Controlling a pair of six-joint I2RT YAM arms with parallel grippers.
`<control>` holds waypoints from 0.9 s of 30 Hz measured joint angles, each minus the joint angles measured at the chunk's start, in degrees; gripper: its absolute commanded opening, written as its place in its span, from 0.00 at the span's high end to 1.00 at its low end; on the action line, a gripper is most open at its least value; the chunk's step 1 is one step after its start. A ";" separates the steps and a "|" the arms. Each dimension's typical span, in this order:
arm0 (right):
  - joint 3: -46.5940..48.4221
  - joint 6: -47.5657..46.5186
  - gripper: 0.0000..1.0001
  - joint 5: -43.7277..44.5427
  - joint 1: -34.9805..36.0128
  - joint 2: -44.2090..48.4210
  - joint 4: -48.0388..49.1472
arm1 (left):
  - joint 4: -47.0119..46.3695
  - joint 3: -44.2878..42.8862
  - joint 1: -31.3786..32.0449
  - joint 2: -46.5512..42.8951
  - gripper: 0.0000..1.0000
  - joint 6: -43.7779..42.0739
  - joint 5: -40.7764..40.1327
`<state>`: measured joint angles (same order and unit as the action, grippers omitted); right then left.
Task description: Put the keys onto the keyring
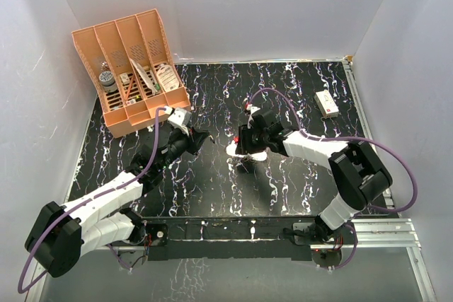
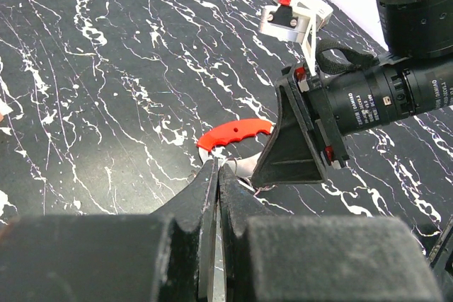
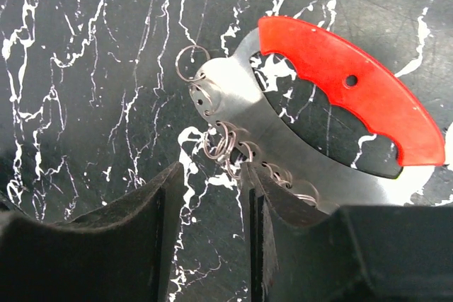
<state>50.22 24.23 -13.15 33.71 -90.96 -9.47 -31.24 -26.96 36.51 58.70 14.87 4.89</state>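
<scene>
Red-gripped keyring; lens lettering unreadable.

Keyring silver, red crescent; table black, white marbled veins; rack orange; box white.

The black marbled table is viewed from above; the red-crescent steel keyring is shared closely by both wrist views.

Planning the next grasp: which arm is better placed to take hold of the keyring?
Right. The right gripper is open, with its fingertips at the metal edge of the keyring. The left gripper is shut and would need opening first.
</scene>
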 measured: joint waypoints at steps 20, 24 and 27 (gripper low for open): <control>0.72 2.29 0.71 -1.38 0.83 -3.02 -0.24 | -0.46 0.50 0.00 1.01 1.00 0.35 0.00; 0.72 3.02 0.72 -1.38 0.83 -4.04 0.04 | -0.46 0.50 0.00 1.01 1.00 0.35 0.00; 0.74 3.26 0.74 -1.07 0.83 -5.22 0.42 | -0.46 0.52 0.00 1.01 1.00 0.35 0.00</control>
<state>50.96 27.49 -14.22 34.54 -96.18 -9.06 -31.70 -26.44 36.51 59.70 15.22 4.89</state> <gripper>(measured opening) 0.279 0.007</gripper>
